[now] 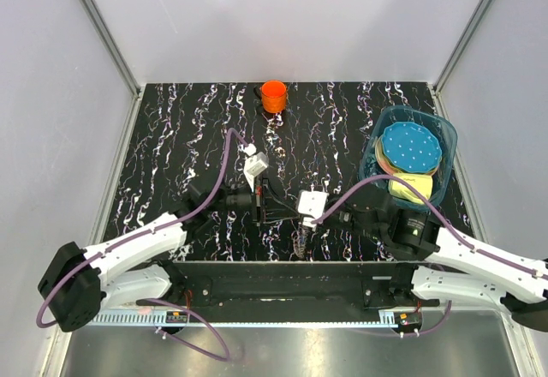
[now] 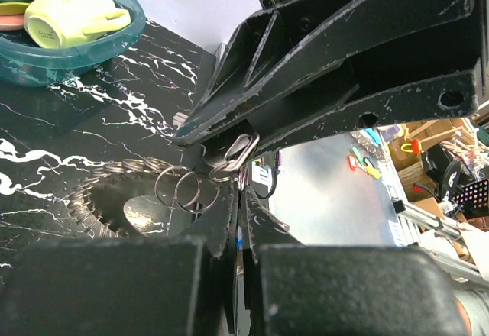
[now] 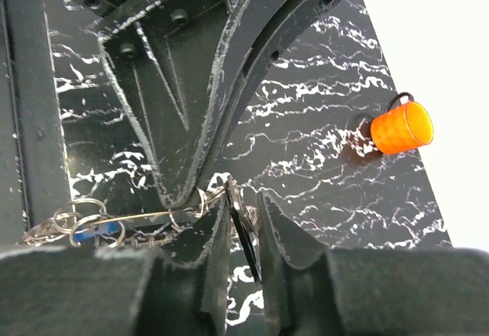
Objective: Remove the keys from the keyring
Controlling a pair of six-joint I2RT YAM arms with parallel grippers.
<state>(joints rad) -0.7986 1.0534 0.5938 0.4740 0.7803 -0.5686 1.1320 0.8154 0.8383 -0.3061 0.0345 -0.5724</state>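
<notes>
The keys (image 1: 301,242) hang in a grey bunch between my two grippers near the table's front edge. In the left wrist view they fan out (image 2: 95,198) beside small split rings (image 2: 187,187). My left gripper (image 2: 239,198) is shut on the keyring. In the right wrist view it (image 3: 179,198) pinches the keyring (image 3: 137,215), a thin wire loop with a blue piece (image 3: 95,233). My right gripper (image 3: 244,198) stands slightly open with a dark flat key (image 3: 246,233) leaning loosely between the jaws. Both grippers meet tip to tip (image 1: 272,207) (image 1: 291,218).
An orange cup (image 1: 274,96) stands at the far middle edge and shows in the right wrist view (image 3: 403,127). A teal bin (image 1: 447,137) at the right holds a blue dotted disc (image 1: 409,147) and a yellow cup (image 2: 65,15). Grey walls enclose the table.
</notes>
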